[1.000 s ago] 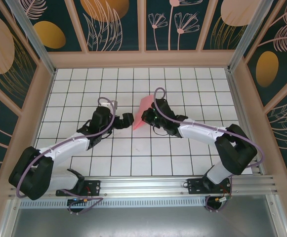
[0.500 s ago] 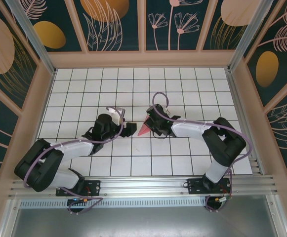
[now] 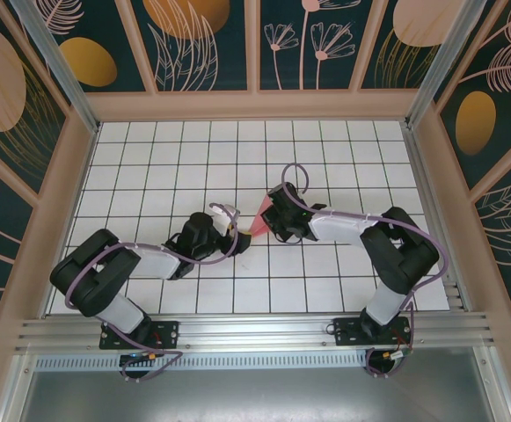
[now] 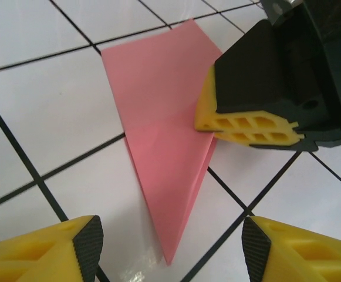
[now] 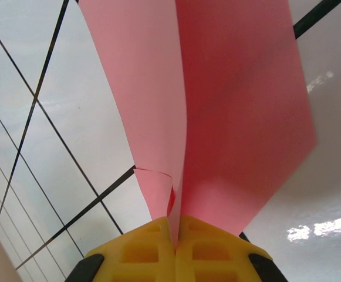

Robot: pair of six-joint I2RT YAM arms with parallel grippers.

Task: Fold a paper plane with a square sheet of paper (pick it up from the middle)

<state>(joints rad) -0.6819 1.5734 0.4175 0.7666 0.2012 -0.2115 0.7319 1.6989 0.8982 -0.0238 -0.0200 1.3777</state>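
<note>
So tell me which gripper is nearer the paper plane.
Right. The right gripper is shut on the paper plane; the left gripper is open, straddling its tip without touching.

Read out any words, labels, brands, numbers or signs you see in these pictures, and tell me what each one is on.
No text can be read in any view.
The paper is plain pink, the table has only grid lines, and the walls have only leaf and flower patterns.

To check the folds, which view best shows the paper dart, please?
Left wrist: the pointed salmon-pink paper dart appears nearly whole, creases clear. Right wrist crops it close; top external renders it tiny.
</note>
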